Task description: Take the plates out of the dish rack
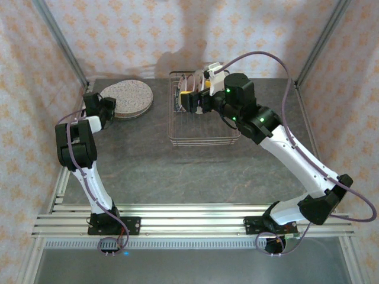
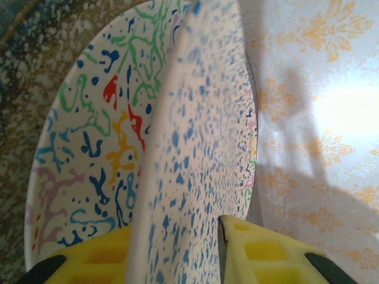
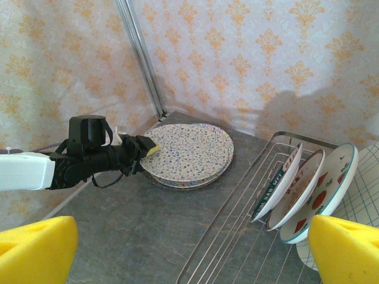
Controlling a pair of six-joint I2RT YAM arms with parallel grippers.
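Grey stone-look table (image 1: 148,171) from above: your dish rack (image 1: 201,142) sits toward the back. A stack of plates (image 1: 127,97) lies flat well to the left of the rack. Your left gripper (image 1: 109,109) is at the rim of the stack on the side away from the rack. Your right gripper (image 1: 188,102) hangs over the rack's left part, where standing plates (image 1: 177,94) lean between the tines.

On your left wrist camera, a blue-speckled plate (image 2: 201,148) runs edge-on between the yellow pads (image 2: 266,254), next to a plate with coloured squiggles (image 2: 95,148). The jaws stand a little apart with that rim between them. You cannot tell whether they press on it.

On your right wrist camera, the jaws are spread wide with nothing between them. Beyond them, four plates stand upright in the rack, the nearest red-spotted. The stack lies left of the rack, with the left gripper's tip at its rim.
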